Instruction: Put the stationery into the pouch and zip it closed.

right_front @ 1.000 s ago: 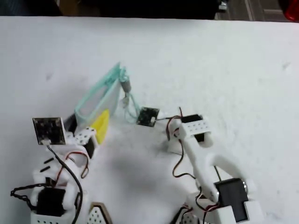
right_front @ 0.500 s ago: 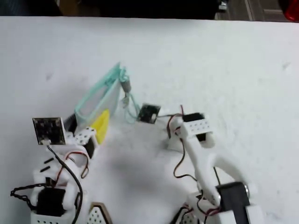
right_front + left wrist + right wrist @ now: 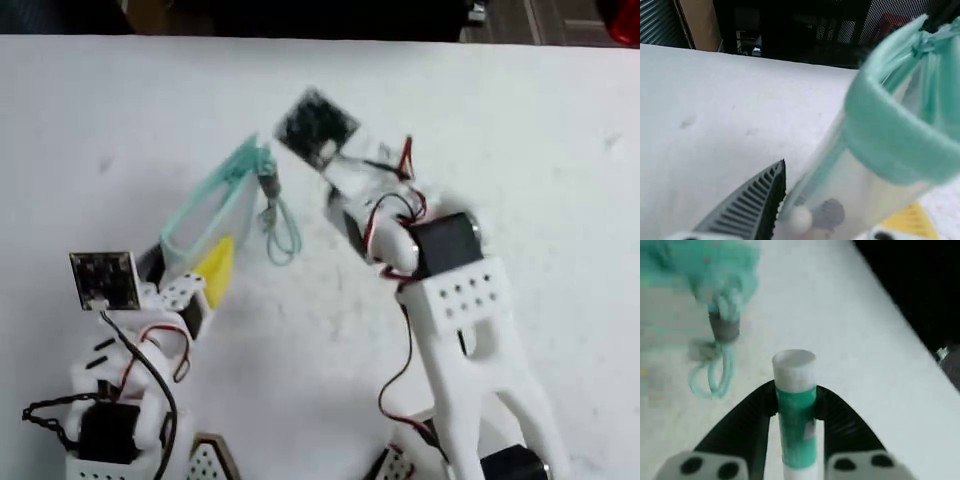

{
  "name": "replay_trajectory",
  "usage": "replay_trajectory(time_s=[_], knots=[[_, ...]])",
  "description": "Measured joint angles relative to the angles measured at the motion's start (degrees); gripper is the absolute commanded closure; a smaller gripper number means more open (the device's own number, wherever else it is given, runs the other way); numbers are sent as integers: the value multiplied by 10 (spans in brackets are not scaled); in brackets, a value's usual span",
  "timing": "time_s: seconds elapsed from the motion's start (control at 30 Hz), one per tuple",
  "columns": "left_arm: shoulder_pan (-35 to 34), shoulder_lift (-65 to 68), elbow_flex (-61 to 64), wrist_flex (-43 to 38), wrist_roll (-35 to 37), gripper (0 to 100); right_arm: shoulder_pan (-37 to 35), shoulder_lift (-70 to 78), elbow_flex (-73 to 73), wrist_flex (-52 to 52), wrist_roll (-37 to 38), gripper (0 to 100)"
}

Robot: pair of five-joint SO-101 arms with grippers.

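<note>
The pouch [image 3: 890,145] stands up off the white desk [image 3: 730,115], its teal-rimmed mouth open and its pale side see-through. A grey ribbed finger [image 3: 755,205] of the left gripper [image 3: 795,210] lies against that side, and a yellow patch [image 3: 912,220] shows low on the pouch.

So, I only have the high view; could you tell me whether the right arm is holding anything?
Observer: Yes, the right fingers are shut on a glue stick.
Operator: Thank you. Where along it do they grip?
Observer: On its green body; the white cap sticks out beyond them.
Operator: And how does it sit in the grip?
Observer: In line with the fingers, not across them.
</note>
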Motion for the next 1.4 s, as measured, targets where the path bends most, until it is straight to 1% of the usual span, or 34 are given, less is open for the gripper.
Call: replay_trajectory(time_s=[0.1,0.2,0.3,0.37,0.5,0.73,0.87,1.13,1.27,1.4], knots=[[0,0,0,0,0,725,-25,-1,-123,7,-86,981],[0,0,0,0,0,725,-66,8,-211,6,-164,981],[0,0,0,0,0,725,-118,24,-244,-13,-232,981],[0,0,0,0,0,725,-157,41,-248,-22,-258,981],[0,0,0,0,0,724,-217,83,-244,-52,-272,981],[0,0,0,0,0,723,-257,102,-187,-95,-283,981],[0,0,0,0,0,722,-254,103,-118,-153,-306,981],[-3,1,0,0,0,722,-276,69,11,-284,-309,981],[-2,1,0,-2,0,722,-283,20,74,-314,-309,981],[1,-1,0,-2,0,722,-279,-43,135,-318,-309,981]])
